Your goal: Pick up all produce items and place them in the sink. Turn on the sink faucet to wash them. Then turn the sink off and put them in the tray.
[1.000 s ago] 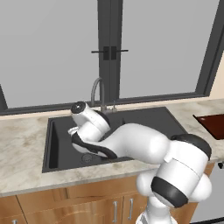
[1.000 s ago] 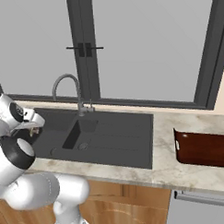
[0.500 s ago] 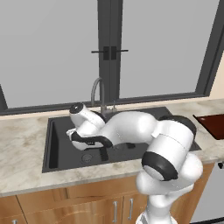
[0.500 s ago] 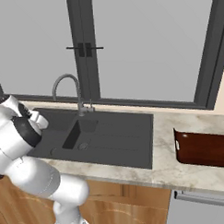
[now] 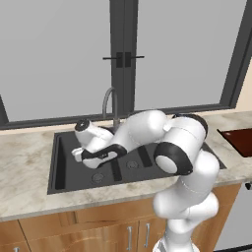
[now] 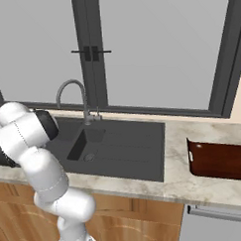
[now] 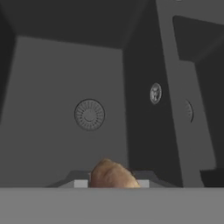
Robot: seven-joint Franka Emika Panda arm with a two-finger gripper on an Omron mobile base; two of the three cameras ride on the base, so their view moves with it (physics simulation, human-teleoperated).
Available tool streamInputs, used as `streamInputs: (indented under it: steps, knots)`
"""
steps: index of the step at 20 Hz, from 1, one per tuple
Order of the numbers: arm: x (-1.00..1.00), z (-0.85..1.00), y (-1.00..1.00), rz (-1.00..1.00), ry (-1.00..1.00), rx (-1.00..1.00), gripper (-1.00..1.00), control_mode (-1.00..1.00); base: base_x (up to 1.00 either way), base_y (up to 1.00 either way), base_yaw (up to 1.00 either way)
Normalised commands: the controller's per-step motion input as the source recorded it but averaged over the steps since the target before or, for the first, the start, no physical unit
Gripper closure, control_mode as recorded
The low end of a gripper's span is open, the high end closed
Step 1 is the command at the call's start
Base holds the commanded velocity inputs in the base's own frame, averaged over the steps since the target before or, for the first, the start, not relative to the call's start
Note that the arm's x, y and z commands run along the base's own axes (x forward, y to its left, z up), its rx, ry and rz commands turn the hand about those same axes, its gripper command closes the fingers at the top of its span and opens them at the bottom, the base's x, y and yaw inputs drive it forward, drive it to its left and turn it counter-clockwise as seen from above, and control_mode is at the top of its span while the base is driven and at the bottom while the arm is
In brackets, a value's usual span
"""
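In the hand view a small brownish-orange produce item [image 7: 112,175] sits between my gripper's [image 7: 112,183] fingertips, which are shut on it. Below it lies the floor of the large basin with its round drain [image 7: 89,114]. In the left base view my gripper [image 5: 78,155] hangs low over the left, large basin of the dark-grey sink [image 5: 55,170], just left of and below the gooseneck sink faucet [image 5: 109,100]. No water runs from the spout. The dark red-brown tray [image 5: 239,141] lies on the counter far to the right. The right base view shows the sink [image 6: 144,156], faucet [image 6: 71,90] and tray [image 6: 218,160].
A divider wall [image 7: 140,100] separates the large basin from the small basin [image 5: 133,160]. The marble counter [image 5: 24,162] surrounds the sink, with a window and its dark latch [image 5: 123,59] behind. My own arm arches over the sink's right half.
The hand has shifted a little to the left over the large basin, still holding the produce item. The elbow has swung up and toward the sink. The cameras have not moved.
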Motion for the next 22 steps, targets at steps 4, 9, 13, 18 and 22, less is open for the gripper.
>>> streamInputs:
  steps: [4, 9, 13, 18, 22]
  knots:
    - [0.17, -0.31, 0.10, -0.03, 0.00, 0.00, 1.00, -1.00, 0.00, 0.00, 0.00]
    - [0.14, -0.27, 0.01, -0.02, 0.00, 0.00, 1.00, -1.00, 0.00, 0.00, 0.00]
    - [0.15, -0.26, 0.01, -0.01, 0.00, 0.00, 1.00, -1.00, 0.00, 0.00, 0.00]
    - [0.16, -0.26, 0.00, -0.01, 0.00, 0.02, 1.00, -1.00, 0.00, 0.00, 0.00]
    - [0.17, -0.23, 0.00, -0.02, 0.00, 0.05, 1.00, -1.00, 0.00, 0.00, 0.00]
